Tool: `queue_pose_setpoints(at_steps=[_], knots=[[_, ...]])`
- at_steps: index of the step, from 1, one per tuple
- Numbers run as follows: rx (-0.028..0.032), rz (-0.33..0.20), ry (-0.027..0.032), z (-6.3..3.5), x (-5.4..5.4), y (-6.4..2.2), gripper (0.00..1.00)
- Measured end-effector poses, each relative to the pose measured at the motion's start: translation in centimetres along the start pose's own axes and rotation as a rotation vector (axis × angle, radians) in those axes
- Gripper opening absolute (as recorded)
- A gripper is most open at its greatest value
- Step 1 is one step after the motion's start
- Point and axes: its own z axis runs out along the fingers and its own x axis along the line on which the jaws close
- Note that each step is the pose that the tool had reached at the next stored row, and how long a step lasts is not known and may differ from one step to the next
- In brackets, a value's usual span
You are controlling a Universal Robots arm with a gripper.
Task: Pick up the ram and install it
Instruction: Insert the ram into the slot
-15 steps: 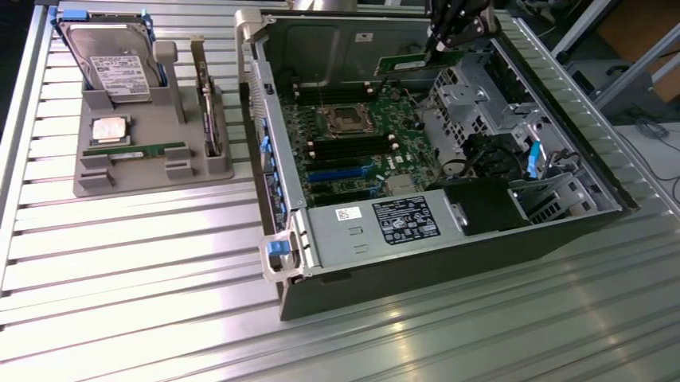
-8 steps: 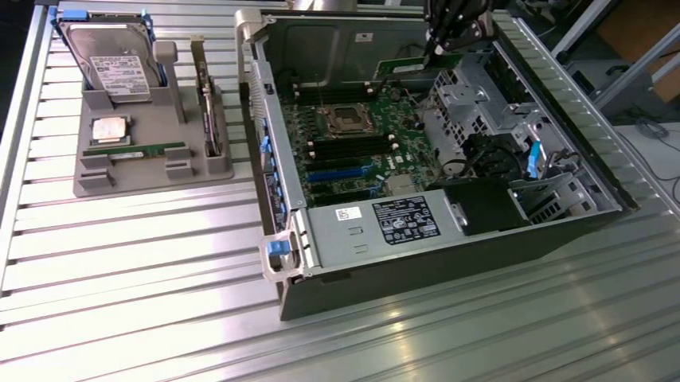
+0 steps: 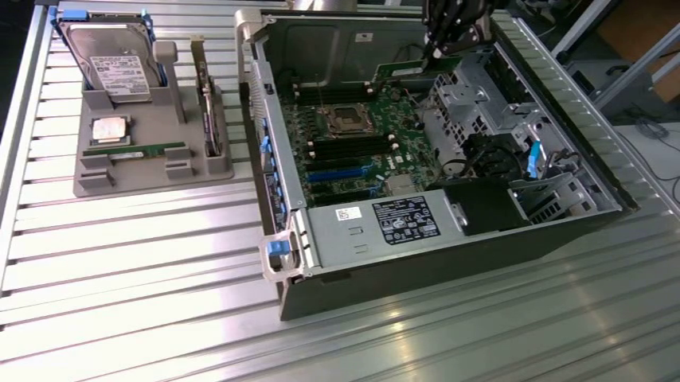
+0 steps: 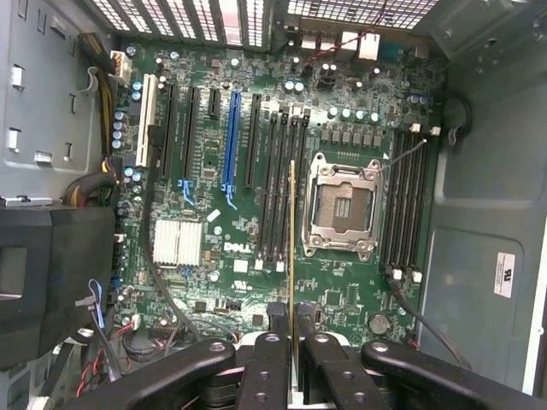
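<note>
My gripper (image 3: 439, 49) hangs inside the open computer case (image 3: 595, 183), near its far wall, and is shut on the ram (image 3: 412, 72), a thin green board. In the wrist view the ram (image 4: 292, 248) shows edge-on as a narrow strip between my fingers (image 4: 270, 346), held above the motherboard (image 4: 214, 248). It runs parallel to the black memory slots (image 4: 280, 184) and is held off past their ends. It touches no slot.
A grey tray (image 3: 149, 171) on the exterior view's left holds a hard drive (image 3: 111, 60), a square silver chip (image 3: 110, 127), another green memory stick (image 3: 135, 150) and a bracketed card (image 3: 209, 107). The power supply (image 3: 388, 223) and cables (image 3: 478, 159) crowd the case's near end.
</note>
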Motion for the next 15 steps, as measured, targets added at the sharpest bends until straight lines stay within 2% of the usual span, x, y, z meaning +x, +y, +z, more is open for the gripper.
queue_pose_setpoints(at_steps=[15], knots=[[0.0,0.0,0.0,0.74,0.03,-0.03,0.14]])
